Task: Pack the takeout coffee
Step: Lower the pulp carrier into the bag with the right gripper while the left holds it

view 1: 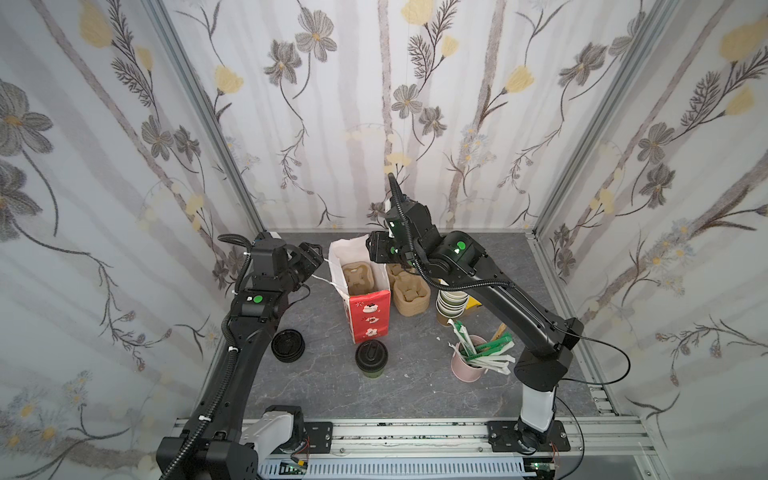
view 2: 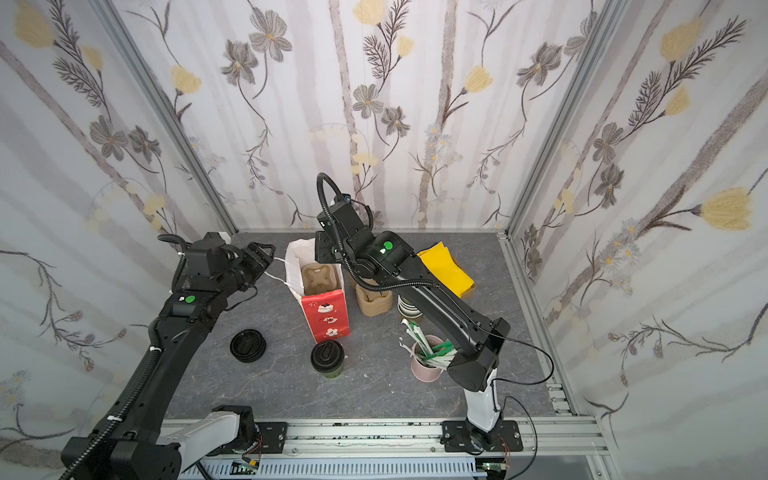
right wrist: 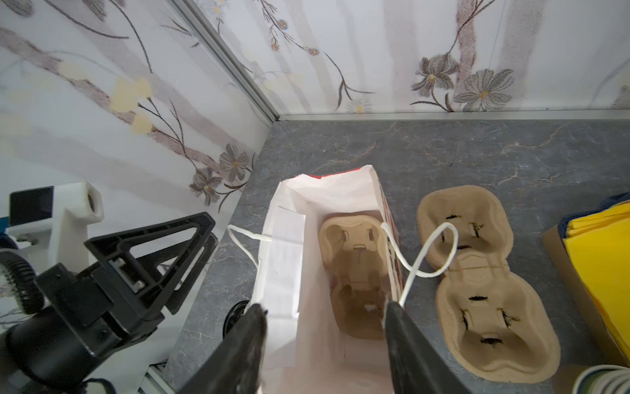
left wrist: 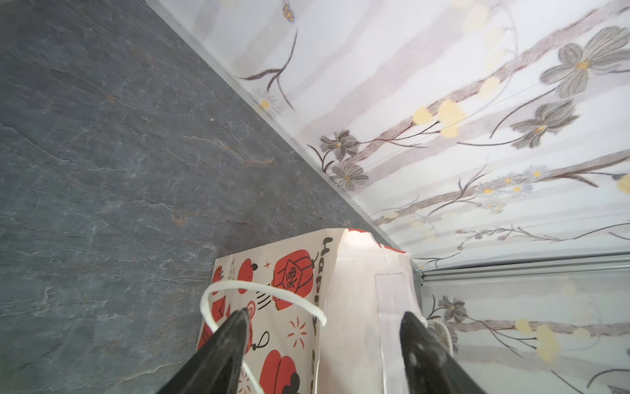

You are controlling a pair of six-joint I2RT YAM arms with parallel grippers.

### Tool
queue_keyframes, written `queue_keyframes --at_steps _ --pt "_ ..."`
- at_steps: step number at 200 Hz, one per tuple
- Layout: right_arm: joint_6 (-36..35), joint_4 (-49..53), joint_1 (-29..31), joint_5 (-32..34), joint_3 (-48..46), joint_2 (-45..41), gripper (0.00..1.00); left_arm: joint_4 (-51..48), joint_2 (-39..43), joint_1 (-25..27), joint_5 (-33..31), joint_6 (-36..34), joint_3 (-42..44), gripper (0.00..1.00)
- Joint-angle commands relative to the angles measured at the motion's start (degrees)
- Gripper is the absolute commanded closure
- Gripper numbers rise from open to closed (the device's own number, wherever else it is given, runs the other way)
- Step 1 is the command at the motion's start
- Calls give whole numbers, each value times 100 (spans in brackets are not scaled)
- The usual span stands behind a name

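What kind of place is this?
Likely a pretend coffee-shop counter in a robot test booth: a takeout coffee, a paper bag holding a cup carrier, and a pink cup of straws.

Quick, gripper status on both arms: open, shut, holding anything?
Left gripper: open, empty, beside the paper bag.
Right gripper: open, empty, above the paper bag's mouth.

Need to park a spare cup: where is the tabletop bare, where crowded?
Bare: the front strip of grey slate tabletop between the black-lidded dark green paper cup and the aluminium rail. Crowded: from back centre-left across to front right, with red-and-white paper bag, brown pulp cup carrier, stacked lidless cups, pink straw cup.
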State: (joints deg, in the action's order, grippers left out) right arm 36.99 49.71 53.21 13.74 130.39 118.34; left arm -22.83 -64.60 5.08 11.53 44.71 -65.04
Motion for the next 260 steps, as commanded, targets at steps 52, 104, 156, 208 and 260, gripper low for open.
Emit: queue_keyframes --at_steps 52,104,156,208,260 --pt "-169 -577 24 -673 -13 376 56 -775 -688 2 717 -559 -485 41" --pt "165 -1389 191 -668 7 1043 67 -748 -1208 17 836 -585 -623 53" --pt "251 -1450 209 -84 136 1426 75 -700 -1472 159 924 -669 -701 80" --pt "547 -1479 176 -199 136 1466 73 -503 -1212 410 626 -817 -673 100" --pt "1006 -1338 203 -192 136 1666 74 293 -461 646 308 -631 -14 100"
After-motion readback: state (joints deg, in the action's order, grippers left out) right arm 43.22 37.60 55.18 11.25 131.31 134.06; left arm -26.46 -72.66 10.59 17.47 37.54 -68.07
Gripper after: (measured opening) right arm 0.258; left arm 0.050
